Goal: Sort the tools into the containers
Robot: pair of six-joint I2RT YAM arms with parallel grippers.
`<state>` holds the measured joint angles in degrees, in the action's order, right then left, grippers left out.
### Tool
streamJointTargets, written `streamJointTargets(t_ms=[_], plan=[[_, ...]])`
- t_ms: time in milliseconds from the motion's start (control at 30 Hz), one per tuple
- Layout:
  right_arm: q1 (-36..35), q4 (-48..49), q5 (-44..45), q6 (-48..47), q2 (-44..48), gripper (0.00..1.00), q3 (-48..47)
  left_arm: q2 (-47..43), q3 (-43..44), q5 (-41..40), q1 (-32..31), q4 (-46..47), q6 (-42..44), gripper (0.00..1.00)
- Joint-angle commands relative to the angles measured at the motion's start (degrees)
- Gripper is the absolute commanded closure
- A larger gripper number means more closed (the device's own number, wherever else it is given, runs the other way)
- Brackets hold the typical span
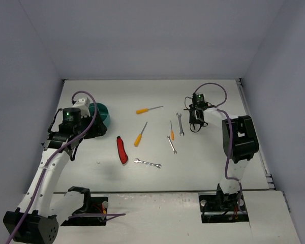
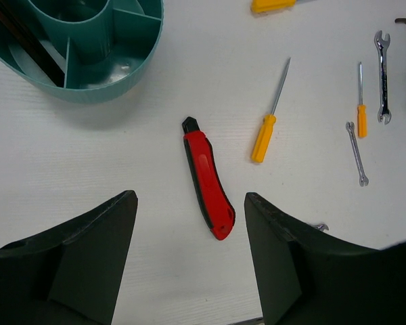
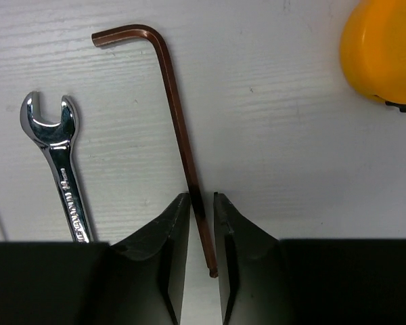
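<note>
While the left fingers point(image 2: 81, 264) hang wide over the knife point(image 2: 208, 179) near the tub point(image 2: 108, 88), right fingers point(image 3: 159, 264) close around the hex key point(image 3: 176, 115) shaft, flat on the bench point(image 3: 291, 149) beside a wrench point(image 3: 61, 169)

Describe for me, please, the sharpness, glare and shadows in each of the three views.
Top external: soft, even light, a faint shadow on the table at the left. Left wrist: knife sharp, soft shadow under the teal tub. Right wrist: hex key crisp, bright glare on the wrench.
</note>
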<state>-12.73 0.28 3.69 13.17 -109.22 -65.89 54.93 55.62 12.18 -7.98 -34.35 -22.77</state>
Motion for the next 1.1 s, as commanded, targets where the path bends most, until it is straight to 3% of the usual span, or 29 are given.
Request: streamJointTargets(t_ms=[0, 200, 367, 633, 867, 1067], plan=[[0.22, -11.09, -1.37, -2.02, -6.52, 0.84, -4.05, 2.27, 5.36, 1.04, -2.41, 3.48, -0.99, 0.39], [-0.06, -12.50, -7.07, -4.38, -8.51, 1.00, -4.81, 4.30, 7.55, -0.51, -6.61, 3.67, -3.15, 0.39], [-1.26, -12.35, -5.63, -3.96, -5.79, 1.00, -3.56, 6.41, 9.13, -1.04, -10.69, 4.79, -5.68, 0.38], [-3.11, -9.35, -1.05, -2.73, 6.80, 1.00, -0.84, 10.70, 9.70, -2.77, -17.31, 11.29, -12.22, 0.38], [-5.54, -6.32, -2.58, -4.06, 19.37, 1.00, 2.88, 15.22, 13.24, -1.82, -20.47, 17.17, -14.43, 0.39], [-11.96, -4.12, -5.03, -6.52, 27.41, 1.00, 5.83, 19.71, 17.04, 0.67, -22.72, 19.33, -14.63, 0.39]])
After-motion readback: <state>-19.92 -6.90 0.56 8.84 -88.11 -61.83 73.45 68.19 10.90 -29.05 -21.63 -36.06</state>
